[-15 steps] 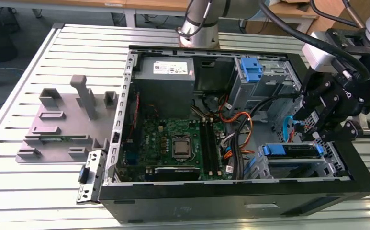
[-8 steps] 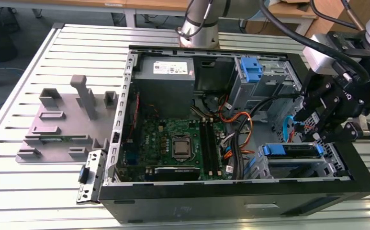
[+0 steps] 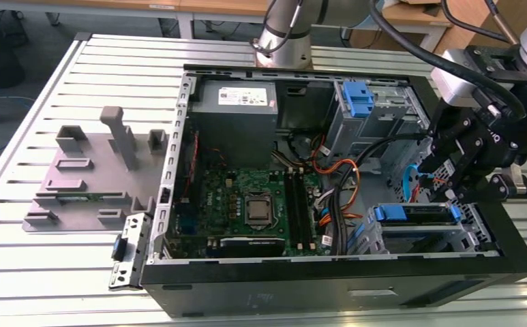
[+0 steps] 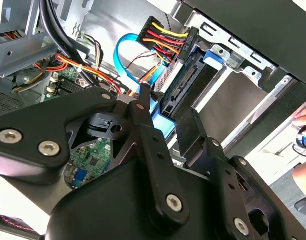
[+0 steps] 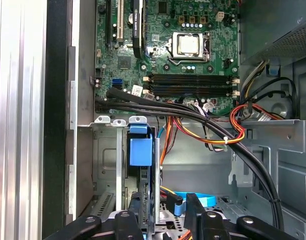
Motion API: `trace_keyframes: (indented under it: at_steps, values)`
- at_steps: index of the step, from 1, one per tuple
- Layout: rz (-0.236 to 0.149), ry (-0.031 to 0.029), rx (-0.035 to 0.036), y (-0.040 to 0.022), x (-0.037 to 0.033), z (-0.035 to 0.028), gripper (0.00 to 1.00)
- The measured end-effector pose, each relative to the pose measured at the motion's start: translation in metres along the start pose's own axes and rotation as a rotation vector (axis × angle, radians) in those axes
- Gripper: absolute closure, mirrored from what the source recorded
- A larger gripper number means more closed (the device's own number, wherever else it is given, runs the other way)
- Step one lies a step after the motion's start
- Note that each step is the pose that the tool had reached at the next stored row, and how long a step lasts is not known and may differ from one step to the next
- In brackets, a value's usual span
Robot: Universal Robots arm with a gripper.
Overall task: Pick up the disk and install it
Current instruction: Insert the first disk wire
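Note:
The disk (image 3: 415, 212), silver-grey with blue rails, sits in the drive cage at the front corner of the open computer case, on the exterior view's right. In the first wrist view the disk (image 5: 149, 185) stands edge-on in the cage behind its blue tab. My gripper (image 3: 445, 194) hangs just above its cabled end. In both wrist views the black fingers are spread, one finger (image 5: 135, 207) beside the disk and the other (image 5: 192, 207) apart from it, with wires between. The gripper (image 4: 167, 120) is open, and the disk (image 4: 185, 82) with its plugged cables lies just beyond the fingertips.
The case (image 3: 190, 163) lies open on a slatted metal table. Inside are the motherboard (image 3: 245, 197), a grey power supply (image 3: 236, 99), a blue bracket (image 3: 358, 99) in another bay, and thick cable bundles (image 5: 192, 112). A grey fixture (image 3: 95, 170) stands beside the case.

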State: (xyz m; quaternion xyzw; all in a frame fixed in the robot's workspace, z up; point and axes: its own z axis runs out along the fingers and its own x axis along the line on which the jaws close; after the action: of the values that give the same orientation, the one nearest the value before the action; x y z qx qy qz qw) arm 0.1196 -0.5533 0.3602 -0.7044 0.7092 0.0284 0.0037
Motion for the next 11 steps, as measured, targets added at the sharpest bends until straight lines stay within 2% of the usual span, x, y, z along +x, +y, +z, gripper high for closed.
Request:
trace_keyframes:
  at_steps: [9,11]
  values:
    - [0.0,0.0001,0.0,-0.0001,0.0001,0.002,0.52]
    - [0.0,0.0,0.0,-0.0002,0.0002,0.0045,0.52]
